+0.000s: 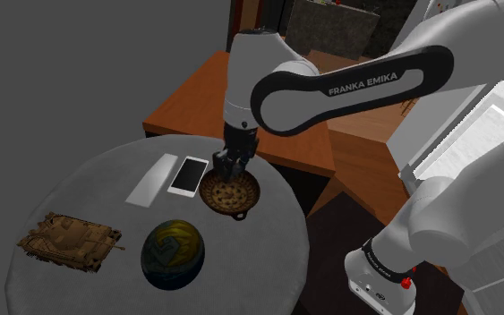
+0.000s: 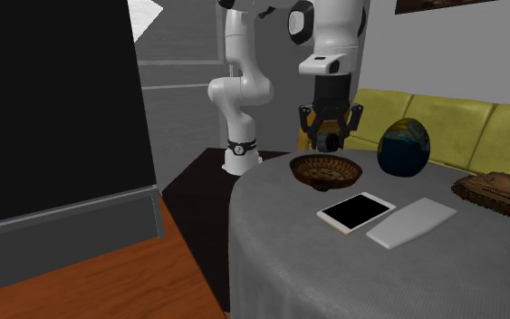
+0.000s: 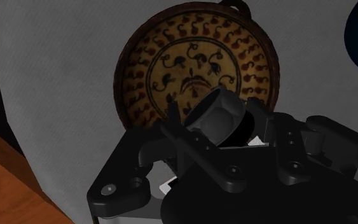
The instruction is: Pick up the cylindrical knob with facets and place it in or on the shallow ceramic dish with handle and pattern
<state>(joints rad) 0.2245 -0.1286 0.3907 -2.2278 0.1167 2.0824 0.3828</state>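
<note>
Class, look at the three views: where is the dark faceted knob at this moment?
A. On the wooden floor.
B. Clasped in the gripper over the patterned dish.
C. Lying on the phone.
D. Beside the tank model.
B: the gripper clasps the knob between its fingers, directly above the patterned dish.

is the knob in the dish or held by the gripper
Held. The gripper clasps the dark faceted knob above the patterned dish, clear of its rim.
</note>
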